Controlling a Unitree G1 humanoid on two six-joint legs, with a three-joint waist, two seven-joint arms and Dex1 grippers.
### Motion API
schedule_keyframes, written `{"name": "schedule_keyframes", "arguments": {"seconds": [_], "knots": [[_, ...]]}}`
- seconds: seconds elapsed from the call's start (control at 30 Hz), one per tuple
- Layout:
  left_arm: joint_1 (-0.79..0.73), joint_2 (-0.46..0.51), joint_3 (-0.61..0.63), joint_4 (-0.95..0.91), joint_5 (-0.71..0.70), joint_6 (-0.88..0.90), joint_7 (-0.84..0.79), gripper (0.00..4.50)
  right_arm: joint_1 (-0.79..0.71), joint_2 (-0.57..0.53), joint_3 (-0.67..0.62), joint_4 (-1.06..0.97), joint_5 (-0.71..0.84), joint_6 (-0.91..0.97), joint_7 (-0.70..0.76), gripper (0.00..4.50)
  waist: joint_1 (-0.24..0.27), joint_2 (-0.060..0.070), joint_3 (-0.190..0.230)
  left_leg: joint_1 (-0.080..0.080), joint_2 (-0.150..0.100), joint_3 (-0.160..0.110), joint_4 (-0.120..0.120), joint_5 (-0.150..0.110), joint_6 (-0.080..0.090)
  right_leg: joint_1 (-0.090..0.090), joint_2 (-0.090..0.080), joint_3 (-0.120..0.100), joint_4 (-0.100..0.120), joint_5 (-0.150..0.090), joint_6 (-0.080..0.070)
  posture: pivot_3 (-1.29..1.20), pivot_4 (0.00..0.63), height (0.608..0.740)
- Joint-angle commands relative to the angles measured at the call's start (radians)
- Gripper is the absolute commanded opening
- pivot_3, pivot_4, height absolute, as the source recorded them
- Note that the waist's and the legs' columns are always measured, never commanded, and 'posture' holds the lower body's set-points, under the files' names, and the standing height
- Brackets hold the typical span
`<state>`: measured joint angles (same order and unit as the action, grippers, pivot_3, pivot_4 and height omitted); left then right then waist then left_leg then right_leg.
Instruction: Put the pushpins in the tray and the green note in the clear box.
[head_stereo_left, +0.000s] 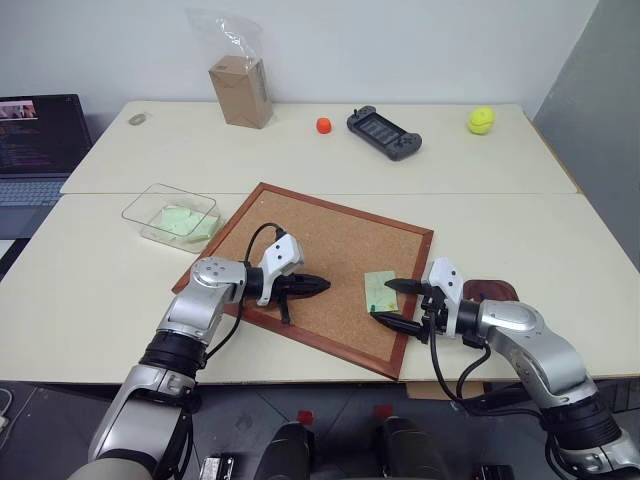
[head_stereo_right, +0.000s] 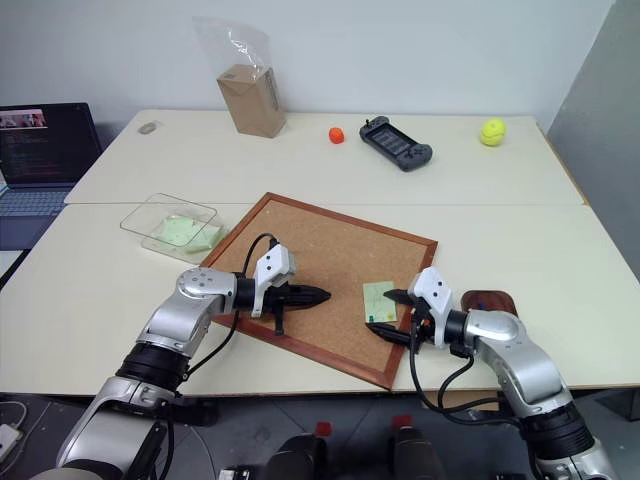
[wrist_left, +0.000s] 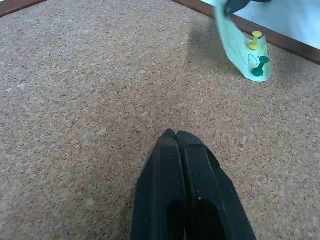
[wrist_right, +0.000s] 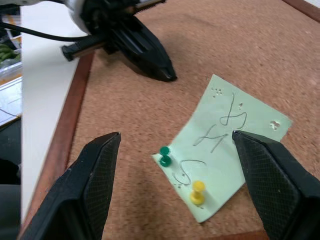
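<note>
Two pushpins (wrist_right: 181, 174) stand upright through the green note (wrist_right: 225, 150).

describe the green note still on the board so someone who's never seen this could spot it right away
Find the wood-framed corkboard in the middle of the table. Near its corner on the robot's right, between the spread fingers of the right tool, lies a small pale green note with pen scribbles. Unlike the green notes already in the clear box, this one is held by a green pushpin and a yellow pushpin.

Cream tables (head_stereo_left: 560, 235) against white wall (head_stereo_left: 400, 40)
</note>
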<state>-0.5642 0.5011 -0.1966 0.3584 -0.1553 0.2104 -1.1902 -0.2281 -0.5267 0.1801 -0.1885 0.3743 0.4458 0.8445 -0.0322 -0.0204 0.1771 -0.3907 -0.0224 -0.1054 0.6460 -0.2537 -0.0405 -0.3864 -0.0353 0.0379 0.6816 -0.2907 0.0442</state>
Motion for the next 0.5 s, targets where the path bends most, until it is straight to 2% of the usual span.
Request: {"name": "schedule_keyframes", "arguments": {"seconds": [0.03, 0.07, 0.17, 0.5], "knots": [[0.002, 0.013, 0.000, -0.004, 0.010, -0.001, 0.004, 0.00, -0.020, 0.009, -0.017, 0.025, -0.016, -0.035, 0.002, 3.42, 0.000, 0.000, 0.000, 0.000, 0.000, 0.000, 0.000, 0.000, 0.000, 0.000, 0.000, 0.000, 0.000, 0.000, 0.000, 0.00, 0.150, 0.740], [0.002, 0.013, 0.000, -0.004, 0.011, -0.001, 0.005, 0.00, -0.017, 0.007, -0.016, 0.029, -0.019, -0.040, 0.007, 3.35, 0.000, 0.000, 0.000, 0.000, 0.000, 0.000, 0.000, 0.000, 0.000, 0.000, 0.000, 0.000, 0.000, 0.000, 0.000, 0.00, 0.150, 0.740], [0.003, 0.014, 0.001, -0.005, 0.010, -0.001, 0.005, 0.00, -0.008, 0.003, -0.012, 0.034, -0.028, -0.053, 0.018, 2.62, 0.000, 0.000, 0.000, 0.000, 0.000, 0.000, 0.000, 0.000, 0.000, 0.000, 0.000, 0.000, 0.000, 0.000, 0.000, 0.00, 0.150, 0.740], [0.000, 0.008, -0.002, -0.002, 0.011, -0.002, 0.007, 0.00, -0.003, -0.002, -0.003, 0.056, -0.060, -0.092, 0.033, 0.79, 0.000, 0.000, 0.000, 0.000, 0.000, 0.000, 0.000, 0.000, 0.000, 0.000, 0.000, 0.000, 0.000, 0.000, 0.000, 0.00, 0.150, 0.740]]}}
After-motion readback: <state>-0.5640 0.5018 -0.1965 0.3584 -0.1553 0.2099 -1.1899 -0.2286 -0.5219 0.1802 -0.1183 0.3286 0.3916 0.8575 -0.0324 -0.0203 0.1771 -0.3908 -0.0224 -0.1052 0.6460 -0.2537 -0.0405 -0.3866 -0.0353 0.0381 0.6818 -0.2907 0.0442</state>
